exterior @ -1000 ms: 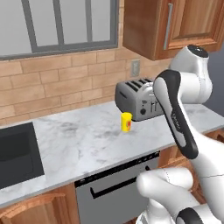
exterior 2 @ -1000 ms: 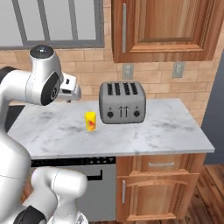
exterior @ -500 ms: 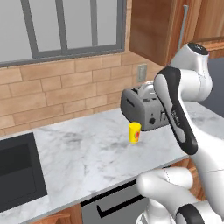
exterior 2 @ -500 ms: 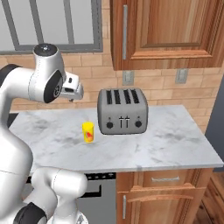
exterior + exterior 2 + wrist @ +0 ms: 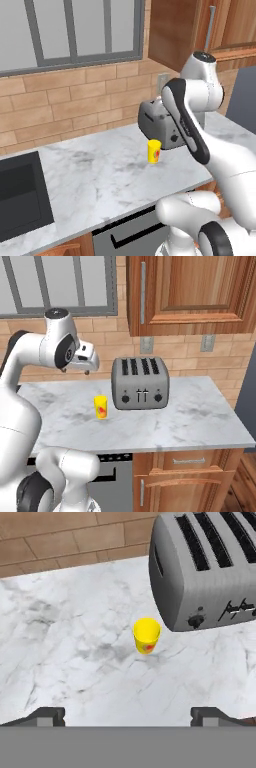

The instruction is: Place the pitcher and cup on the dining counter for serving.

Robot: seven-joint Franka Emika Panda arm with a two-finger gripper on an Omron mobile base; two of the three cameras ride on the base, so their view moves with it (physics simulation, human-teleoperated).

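- The cup (image 5: 154, 151) (image 5: 101, 406) (image 5: 146, 635) stands upright on the worktop (image 5: 195, 421), about midway between its back wall and front edge, nothing touching it.
- A toaster (image 5: 140, 383) (image 5: 157, 124) (image 5: 210, 567) stands just beside the cup, nearer the wall, a small gap between them.
- The gripper (image 5: 128, 714) (image 5: 86, 362) hangs above the worktop, well over the cup, fingers spread wide and empty.
- In the hand view the cup lies between the two fingertips (image 5: 47, 716), further out.
- A black sink (image 5: 20, 200) sits at the worktop's left end, well apart from the cup.
- The cup's red mark seems to face the front edge, though it is small.
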